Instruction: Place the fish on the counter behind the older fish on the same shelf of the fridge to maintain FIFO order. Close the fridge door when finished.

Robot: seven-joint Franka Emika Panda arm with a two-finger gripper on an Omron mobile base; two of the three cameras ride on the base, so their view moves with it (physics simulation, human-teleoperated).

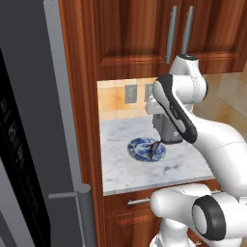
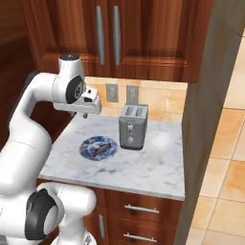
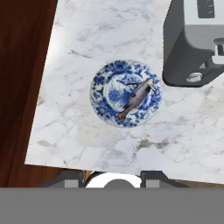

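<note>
**Hand view: fish on plate, gripper above it**

Hand view looks straight down on the marbled counter. Dark grey-brown fish lies diagonally on a blue-and-white patterned plate, on the plate's half nearer the toaster, tail toward the counter's front edge. Toaster stands just beside the plate, not touching it. Fingertips barely show at the bottom edge; can't tell how far apart they are.

Left base view: white arm bends over the counter, gripper hidden behind the forearm, hanging above the plate with clear air between. Grey fridge door edge with bar handle stands at left, open toward camera; interior dark, contents unreadable.

Right base view: plate and fish sit mid-counter, silver toaster to their right, wall outlets behind, reddish-brown cabinets above.
</note>
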